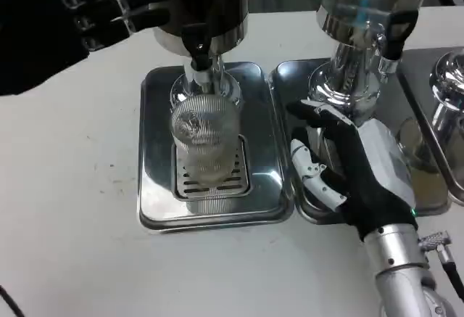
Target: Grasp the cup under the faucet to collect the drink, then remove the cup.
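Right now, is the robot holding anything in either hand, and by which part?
Nothing is held. The right hand hangs open over the middle drip tray, not touching the ribbed cup under the faucet; the left hand grips nothing.

Dark left hand cut off by top and left edges; only black fingers show, blurred, grip state can't tell. Dark cylindrical drink tank w/ black faucet cropped at top, upper part out of frame. Clear ribbed glass cup: liquid level inside unclear thru ribbing. Second clear-tank dispenser also cropped at top, label blurred. Third chrome dispenser base cut by right edge. Silver right forearm runs off bottom edge. White-backed right hand covers part of middle steel drip tray.
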